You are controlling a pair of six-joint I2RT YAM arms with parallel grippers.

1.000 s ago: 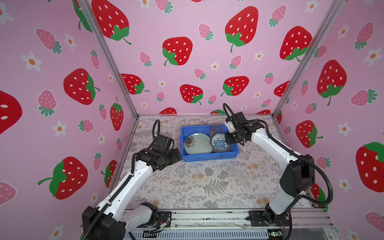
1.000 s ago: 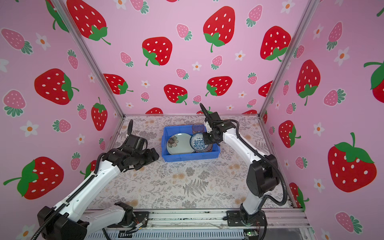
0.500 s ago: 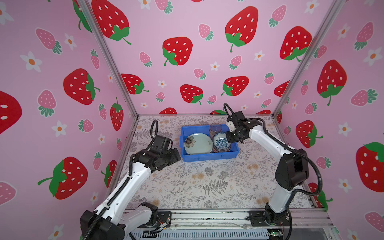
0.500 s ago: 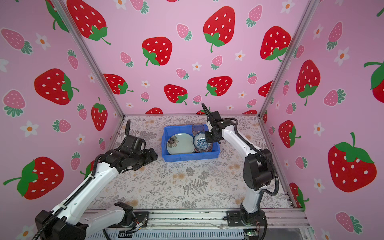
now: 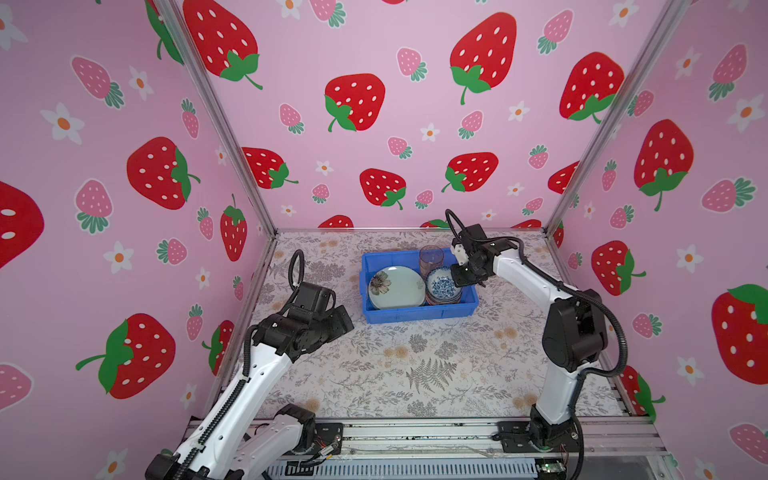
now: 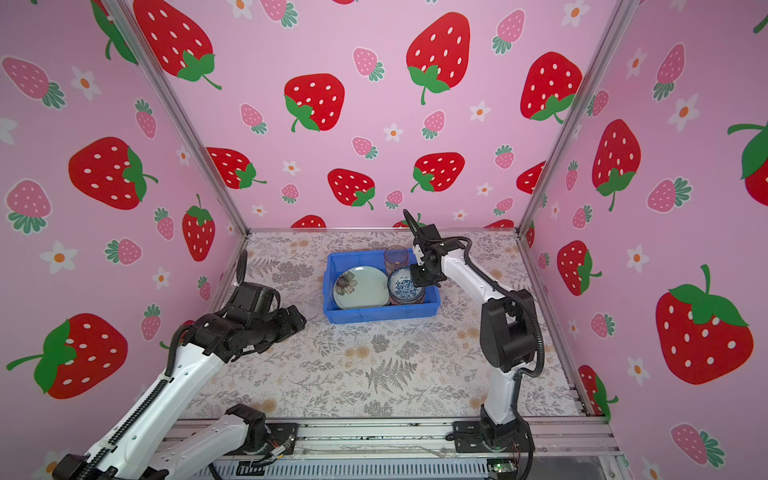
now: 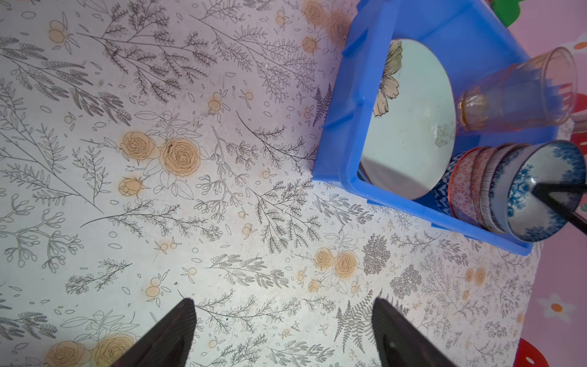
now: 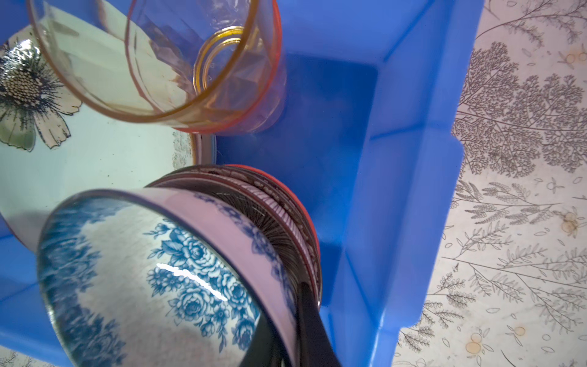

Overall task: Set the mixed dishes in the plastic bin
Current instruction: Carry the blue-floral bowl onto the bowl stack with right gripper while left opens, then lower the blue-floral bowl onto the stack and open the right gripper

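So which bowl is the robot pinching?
The blue-and-white flowery bowl, the top one; the right gripper pinches its rim. The orange bowl and dark striped bowl sit underneath.

bright blue bin (image 5: 415, 314), pale green plate (image 5: 397, 289) with dark flower, blue-and-white floral bowl (image 5: 444, 286), pinkish clear tumbler (image 5: 431, 258), leaf-print desk (image 5: 415, 365).

We look at the table (image 5: 415, 374), a flat top under a pale covering printed with grey ferns, leafy sprigs and small orange roses, which runs up to the pink walls at the back and on both sides. Directly on it we find the plastic bin (image 5: 417, 314), bright blue and rectangular, toward the back near the middle, its long sides running left to right.
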